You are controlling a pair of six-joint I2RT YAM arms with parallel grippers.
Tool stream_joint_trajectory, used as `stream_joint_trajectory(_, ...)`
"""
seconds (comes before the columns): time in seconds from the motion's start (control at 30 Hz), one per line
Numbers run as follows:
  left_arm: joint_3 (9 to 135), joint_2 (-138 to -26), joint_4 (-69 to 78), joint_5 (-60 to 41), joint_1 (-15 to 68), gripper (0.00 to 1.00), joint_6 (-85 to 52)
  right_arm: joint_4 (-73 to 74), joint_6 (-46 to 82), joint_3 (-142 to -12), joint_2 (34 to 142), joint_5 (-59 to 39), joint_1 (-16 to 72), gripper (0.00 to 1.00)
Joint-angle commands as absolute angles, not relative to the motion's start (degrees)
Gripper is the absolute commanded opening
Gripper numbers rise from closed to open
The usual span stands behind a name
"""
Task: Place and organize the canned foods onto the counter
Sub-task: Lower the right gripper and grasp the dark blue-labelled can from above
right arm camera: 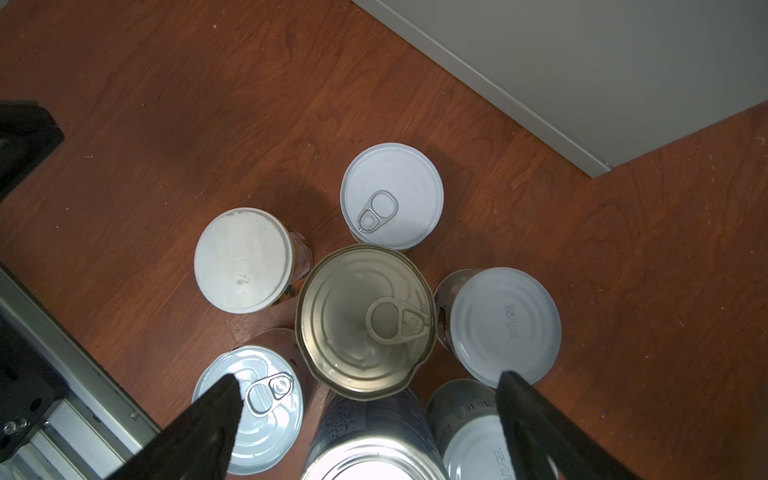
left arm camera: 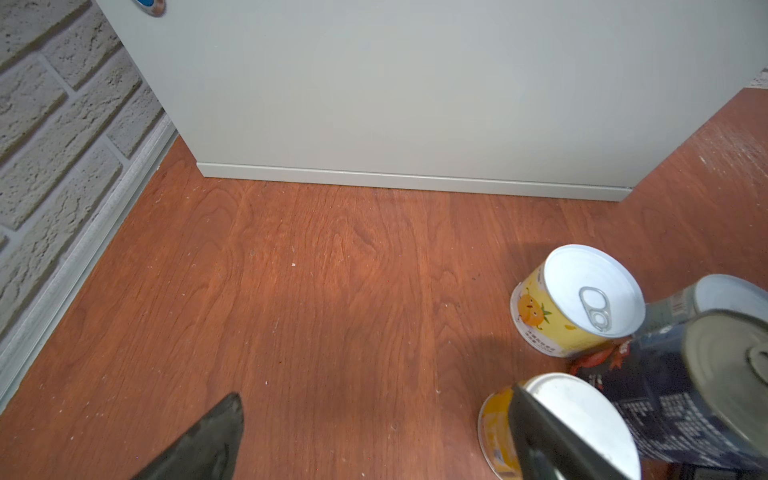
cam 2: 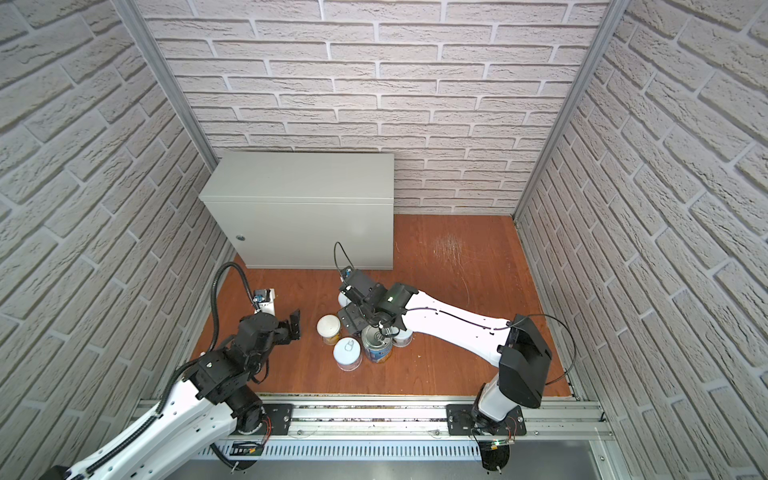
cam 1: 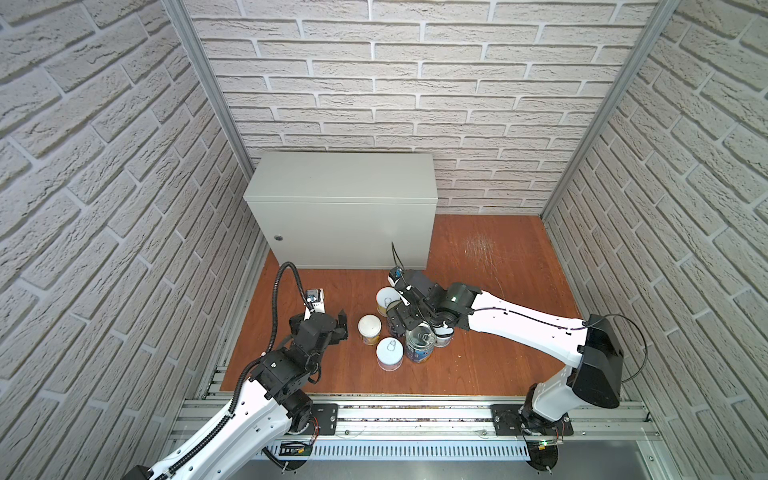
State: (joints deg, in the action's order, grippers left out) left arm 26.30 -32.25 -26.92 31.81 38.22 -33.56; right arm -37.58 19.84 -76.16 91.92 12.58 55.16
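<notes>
**Can cluster under right arm; both arms empty**

Item: canned foods [cam 1: 390, 353], seven, all upright on the floor [cam 1: 498, 291], bunched at lower centre in both top views. None is on the counter [cam 1: 340, 174], which stands up-frame and slightly left.

Right gripper [right arm camera: 369, 379]: over the cluster, fingers spread, nothing held. The tall silver-topped can [right arm camera: 365, 320] is centred on the gap, long axis vertical, with short cans crowding both sides.

Left gripper [cam 1: 341, 326]: fingers released, empty, just left of the cluster beside a yellow-labelled can [cam 1: 369, 326].

Judgement: right arm nearer; a straight descent looks feasible, though neighbours may be nudged.
</notes>
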Motion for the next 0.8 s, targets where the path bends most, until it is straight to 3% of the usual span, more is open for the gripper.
stream_joint_trajectory(0.0,25.3,-33.3,-22.2,31.8,37.2,0.98,-31.9,-38.7,21.6,-78.0,93.2,12.9,55.5,0.97)
stream_joint_trajectory(0.33,25.6,-37.9,-20.0,29.2,34.9,0.98,-31.0,-43.6,24.1,-83.0,99.7,13.7,55.6,0.93)
stream_joint_trajectory(0.77,22.9,-34.4,-17.9,28.8,33.3,0.98,-32.3,-44.5,26.2,-84.0,103.2,15.3,55.5,0.88)
